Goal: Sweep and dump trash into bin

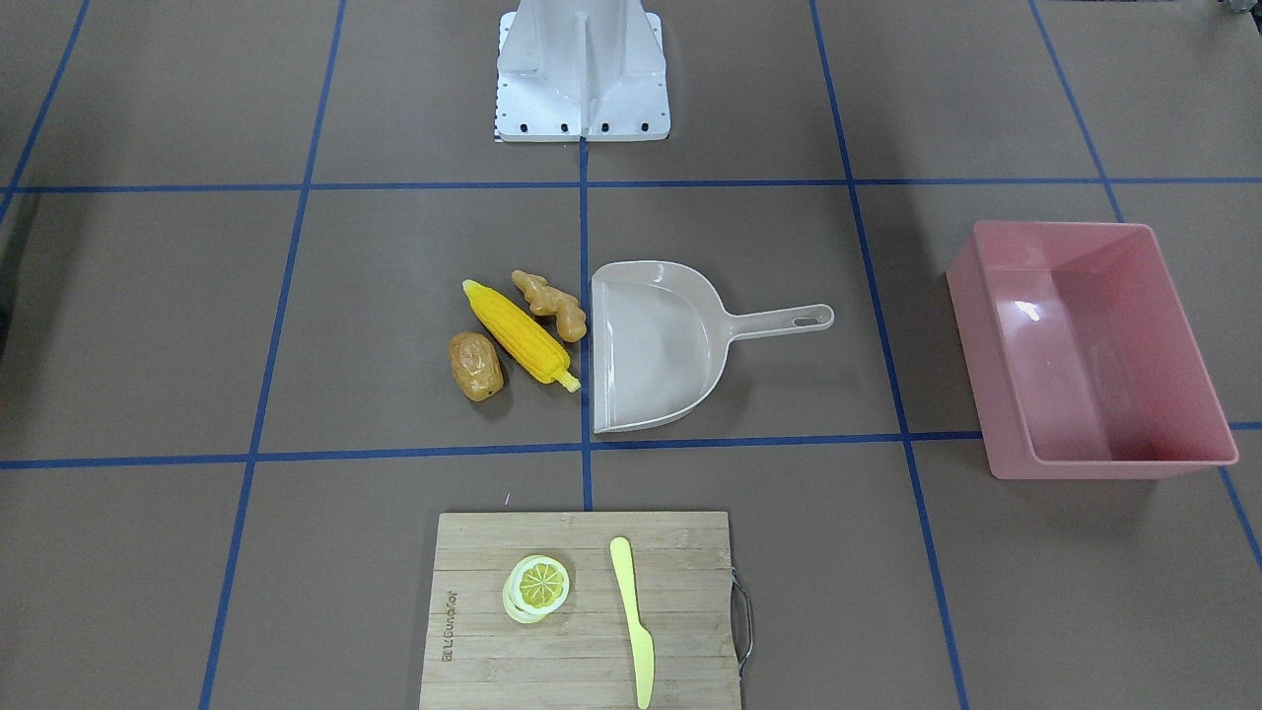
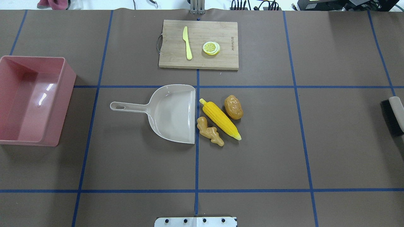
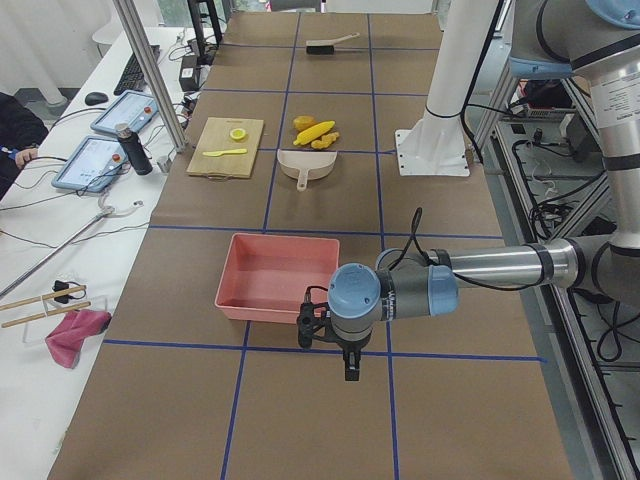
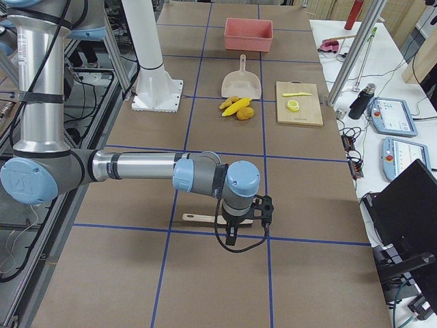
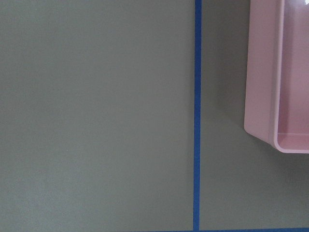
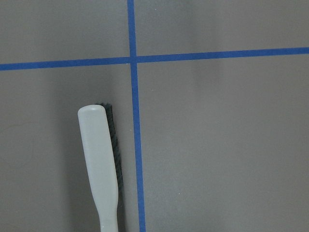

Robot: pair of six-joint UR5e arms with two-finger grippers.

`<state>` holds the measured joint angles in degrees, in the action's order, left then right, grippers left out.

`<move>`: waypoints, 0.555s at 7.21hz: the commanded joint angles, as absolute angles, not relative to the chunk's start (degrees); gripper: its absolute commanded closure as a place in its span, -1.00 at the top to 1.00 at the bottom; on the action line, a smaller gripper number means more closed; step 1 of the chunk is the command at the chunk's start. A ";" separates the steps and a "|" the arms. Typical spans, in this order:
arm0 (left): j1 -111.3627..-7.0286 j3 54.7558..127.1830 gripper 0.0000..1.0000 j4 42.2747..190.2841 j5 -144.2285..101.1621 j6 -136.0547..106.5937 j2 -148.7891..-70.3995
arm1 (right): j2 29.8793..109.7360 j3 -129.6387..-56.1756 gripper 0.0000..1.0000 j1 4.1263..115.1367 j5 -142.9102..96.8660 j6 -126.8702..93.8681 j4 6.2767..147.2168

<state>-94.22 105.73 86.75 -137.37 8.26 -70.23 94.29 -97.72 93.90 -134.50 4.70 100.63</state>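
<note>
Since nothing is swept yet, the bench (image 2: pixel 284 142) reads as a start layout. Pink bin (image 2: pixel 64 104) sits empty at the robot's left end, likely so the left arm does the dump. Beige dustpan (image 2: pixel 172 113) is mid-bench, handle toward the bin, mouth facing the trash for a short push. Brush (image 6: pixel 99 159) lies at the right end. Corn cob (image 2: pixel 220 119), potato (image 2: pixel 234 107) and ginger root (image 2: pixel 210 131) cluster just beside the dustpan's open edge. Left pincer (image 3: pixel 349 362) hangs near the bin, right pincer (image 4: pixel 231 237) over the brush. Open or closed: cannot tell for either.
</note>
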 commanded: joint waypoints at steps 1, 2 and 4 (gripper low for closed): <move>-94.22 106.17 0.97 86.92 -137.81 8.26 -70.31 | 94.31 -97.65 1.00 93.95 -134.83 4.75 100.63; -94.13 105.91 0.97 86.92 -137.81 8.26 -70.31 | 94.31 -97.56 1.00 93.87 -134.82 4.75 100.63; -94.13 105.91 0.97 86.92 -137.81 8.26 -70.31 | 94.31 -97.73 1.00 93.95 -134.82 4.66 100.63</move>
